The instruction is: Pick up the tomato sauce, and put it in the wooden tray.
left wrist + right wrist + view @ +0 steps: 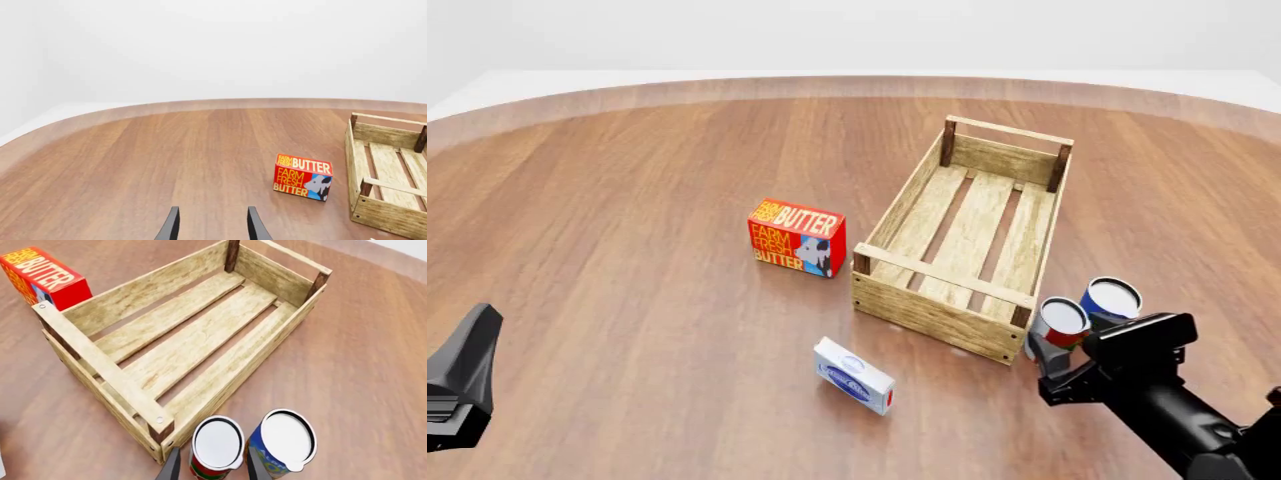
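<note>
Tomato sauce [217, 447] sits between right gripper [209, 466] fingers, w/ blue-and-yellow can [285, 442] just beside, at wooden tray's [100, 365] corner; whether it's clamped can't be told. Front: sauce stands just ahead of the gripper on desk [627, 200]. Left wrist: left gripper [212, 224] released, butter box [303, 176] ahead.

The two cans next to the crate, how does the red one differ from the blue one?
The tomato sauce has a red label with a green patch; the blue can has a blue-and-yellow one. The tomato sauce stands closer to the wooden tray, by its corner post; the blue can stands on its far side from the tray. The right gripper has its fingers either side of the tomato sauce, not the blue can. Both stand upright, alike in size, with pale lids.
</note>
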`<act>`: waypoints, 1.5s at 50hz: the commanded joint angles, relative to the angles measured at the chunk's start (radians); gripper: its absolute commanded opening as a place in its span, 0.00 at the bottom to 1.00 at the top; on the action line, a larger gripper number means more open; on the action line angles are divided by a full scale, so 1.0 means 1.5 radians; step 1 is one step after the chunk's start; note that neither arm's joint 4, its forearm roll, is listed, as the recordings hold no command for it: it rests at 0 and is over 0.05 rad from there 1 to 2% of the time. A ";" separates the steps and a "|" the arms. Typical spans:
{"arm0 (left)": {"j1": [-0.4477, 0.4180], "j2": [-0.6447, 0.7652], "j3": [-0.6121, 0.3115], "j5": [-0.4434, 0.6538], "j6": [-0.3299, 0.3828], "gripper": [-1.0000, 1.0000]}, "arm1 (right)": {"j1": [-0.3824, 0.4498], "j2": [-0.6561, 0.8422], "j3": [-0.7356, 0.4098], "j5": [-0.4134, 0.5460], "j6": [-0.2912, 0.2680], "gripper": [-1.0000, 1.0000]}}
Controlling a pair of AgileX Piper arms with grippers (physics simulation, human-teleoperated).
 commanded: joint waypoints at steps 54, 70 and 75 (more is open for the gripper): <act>0.000 0.000 0.000 0.000 0.000 1.00 | -0.015 -0.233 0.033 0.150 0.002 0.00; 0.000 0.000 0.000 0.000 0.000 1.00 | -0.017 -0.428 0.032 0.305 -0.011 0.00; 0.000 0.000 0.000 0.000 0.000 1.00 | -0.018 -0.465 0.024 0.339 -0.012 0.00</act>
